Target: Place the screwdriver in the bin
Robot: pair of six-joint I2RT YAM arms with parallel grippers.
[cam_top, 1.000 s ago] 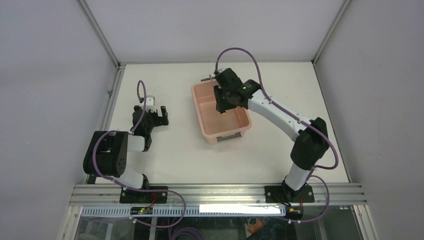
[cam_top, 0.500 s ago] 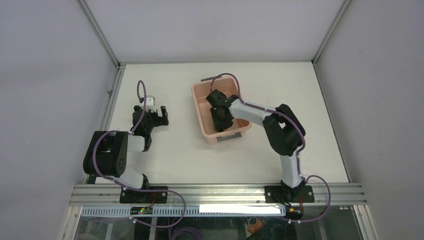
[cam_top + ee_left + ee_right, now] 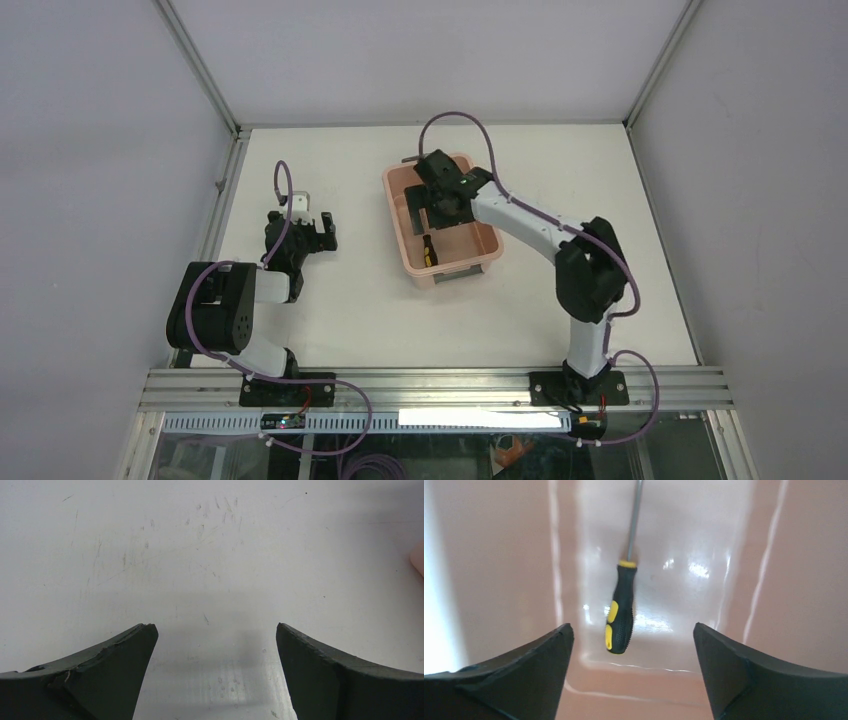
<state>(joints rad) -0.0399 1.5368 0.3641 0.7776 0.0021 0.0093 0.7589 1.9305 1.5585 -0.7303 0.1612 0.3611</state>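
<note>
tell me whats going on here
The screwdriver lies loose on the floor of the bin. The right gripper hangs open just above it, holding nothing, so the drop looks done. The left gripper is open over the table, off to the side.

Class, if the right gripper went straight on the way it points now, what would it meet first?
Probably the small black-and-yellow-handled screwdriver, lying on the floor of the salmon-pink plastic bin ahead of the open right gripper; otherwise that floor. Depth is unclear.
</note>
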